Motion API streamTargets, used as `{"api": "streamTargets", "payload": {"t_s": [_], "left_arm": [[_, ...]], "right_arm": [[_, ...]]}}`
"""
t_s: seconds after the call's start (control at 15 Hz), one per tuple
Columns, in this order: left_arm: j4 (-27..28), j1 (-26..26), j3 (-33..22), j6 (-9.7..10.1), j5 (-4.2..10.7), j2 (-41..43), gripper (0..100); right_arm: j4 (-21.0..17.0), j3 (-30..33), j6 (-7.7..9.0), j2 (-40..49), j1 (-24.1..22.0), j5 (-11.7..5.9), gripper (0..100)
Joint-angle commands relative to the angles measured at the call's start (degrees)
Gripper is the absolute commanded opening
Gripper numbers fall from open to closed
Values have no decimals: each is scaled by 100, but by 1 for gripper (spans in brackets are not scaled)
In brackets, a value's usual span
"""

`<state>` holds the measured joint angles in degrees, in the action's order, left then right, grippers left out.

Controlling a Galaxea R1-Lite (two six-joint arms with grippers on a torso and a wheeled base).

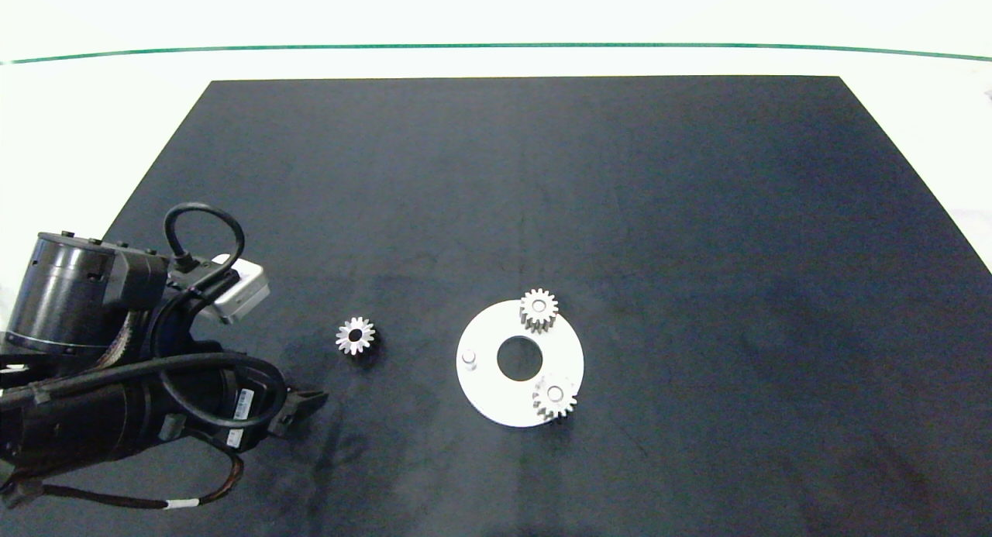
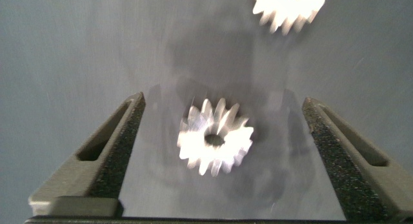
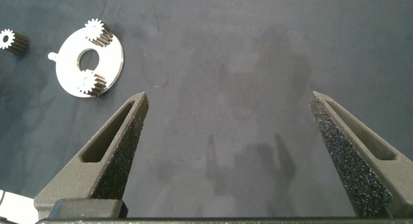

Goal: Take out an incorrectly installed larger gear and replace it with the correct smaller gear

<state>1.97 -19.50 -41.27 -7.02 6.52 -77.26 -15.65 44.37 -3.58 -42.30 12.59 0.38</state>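
Fingers (image 2: 222, 153) wide — gear (image 2: 215, 136) between, smaller gear (image 1: 356, 335) nearby.

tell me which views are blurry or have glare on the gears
Left wrist view: both gears are motion-smeared, the one between the open fingers and another cut off at the edge. Head view: sharp, the loose gear glints. Right wrist view: crisp, soft finger shadows on the mat.

right claw (image 3: 229, 146) gapes above mat (image 3: 258, 56), far from white disc (image 3: 68, 72).
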Motion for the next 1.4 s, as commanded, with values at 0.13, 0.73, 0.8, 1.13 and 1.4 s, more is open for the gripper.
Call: {"api": "streamTargets", "payload": {"t_s": [0.13,0.73,0.8,1.13,1.4], "left_arm": [[-206,-466,22,-27,33,-236,100],[-250,-748,-760,-62,315,-1089,100],[-250,-730,-795,-62,315,-1159,100],[-250,-730,-980,-62,359,-1414,100],[-241,-739,-1068,-62,446,-1423,96]], "right_arm": [[-8,1,-2,3,-2,-3,100],[-8,-16,-2,-15,6,6,100],[-8,-16,-2,-15,6,6,100],[-8,-16,-2,11,6,6,100],[-17,-16,-2,11,6,6,100]]}}
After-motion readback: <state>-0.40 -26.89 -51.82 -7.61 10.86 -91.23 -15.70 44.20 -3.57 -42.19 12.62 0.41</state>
